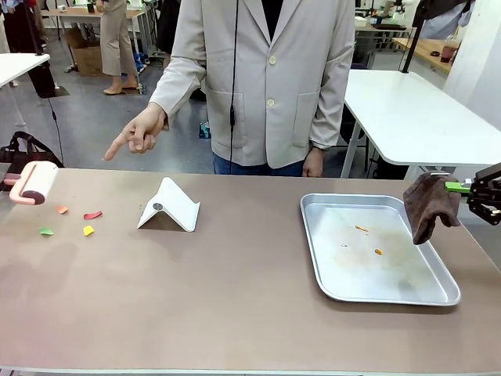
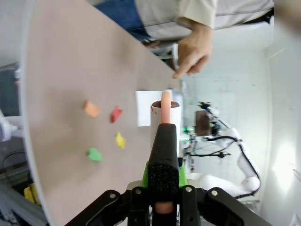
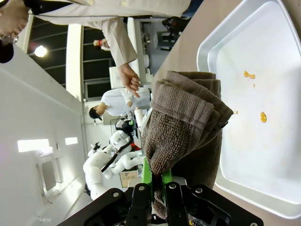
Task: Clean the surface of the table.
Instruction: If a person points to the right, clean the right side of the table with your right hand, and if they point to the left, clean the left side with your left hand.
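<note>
The left tool (image 2: 163,183), clenched on a roller (image 1: 35,182), hovers over the left end of the desk (image 1: 235,305), near the scraps (image 1: 88,230) a hand (image 1: 141,131) points at. The roll should probably be set down flat and run slowly over each scrap under steady pressure. The right tool (image 1: 472,188) grips a cloth (image 1: 429,205) beside the tray (image 1: 311,227).

Looked like an open lab or workshop hall, not a home. Had a white-topped worktable (image 1: 407,117) far right, another (image 1: 16,66) far left, and a wooden bench (image 1: 78,13) and cardboard box (image 1: 92,56) farther back on bare grey floor (image 1: 86,117). Showed a second person (image 1: 117,39) standing far left and bright panel lights (image 3: 33,145).
</note>
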Robot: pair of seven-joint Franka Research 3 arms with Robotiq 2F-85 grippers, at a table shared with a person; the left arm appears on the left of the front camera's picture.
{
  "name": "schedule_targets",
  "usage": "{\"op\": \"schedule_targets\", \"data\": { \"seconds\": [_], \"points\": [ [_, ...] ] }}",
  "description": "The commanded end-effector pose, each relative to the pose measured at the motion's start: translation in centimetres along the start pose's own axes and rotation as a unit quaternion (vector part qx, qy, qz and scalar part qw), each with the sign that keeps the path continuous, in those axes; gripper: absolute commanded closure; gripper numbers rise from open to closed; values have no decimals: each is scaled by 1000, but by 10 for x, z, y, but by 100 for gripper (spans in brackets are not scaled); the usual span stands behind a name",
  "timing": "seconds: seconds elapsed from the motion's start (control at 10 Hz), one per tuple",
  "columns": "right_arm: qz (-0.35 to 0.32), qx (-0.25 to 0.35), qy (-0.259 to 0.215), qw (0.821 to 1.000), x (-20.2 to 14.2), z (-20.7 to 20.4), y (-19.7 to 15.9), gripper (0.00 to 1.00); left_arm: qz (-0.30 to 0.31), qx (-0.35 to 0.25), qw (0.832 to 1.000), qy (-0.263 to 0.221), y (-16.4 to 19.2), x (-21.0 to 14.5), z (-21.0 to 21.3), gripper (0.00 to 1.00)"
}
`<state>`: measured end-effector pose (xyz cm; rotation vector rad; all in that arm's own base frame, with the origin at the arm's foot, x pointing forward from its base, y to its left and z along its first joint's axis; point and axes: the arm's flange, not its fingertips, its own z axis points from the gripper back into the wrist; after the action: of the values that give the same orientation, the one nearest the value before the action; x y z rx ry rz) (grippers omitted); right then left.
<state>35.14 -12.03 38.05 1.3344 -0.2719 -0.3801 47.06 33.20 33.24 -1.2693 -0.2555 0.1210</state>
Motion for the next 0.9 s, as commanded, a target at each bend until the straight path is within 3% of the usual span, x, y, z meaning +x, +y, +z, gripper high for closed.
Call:
{"op": "schedule_targets", "data": {
  "seconds": [0.0, 0.3, 0.6, 0.8],
  "points": [
    [1, 3, 4, 1000, -2, 1, 4, 100, -5, 64, 998, 11, 3, -6, 4, 78],
    [1, 3, 4, 1000, -2, 1, 4, 100, 24, 138, 989, 56, 18, -10, 9, 78],
    [1, 3, 4, 1000, -2, 1, 4, 100, 32, 178, 983, 11, 26, -8, 14, 78],
    [1, 3, 4, 1000, -2, 1, 4, 100, 31, 170, 985, 1, 26, -9, 12, 78]
  ]
}}
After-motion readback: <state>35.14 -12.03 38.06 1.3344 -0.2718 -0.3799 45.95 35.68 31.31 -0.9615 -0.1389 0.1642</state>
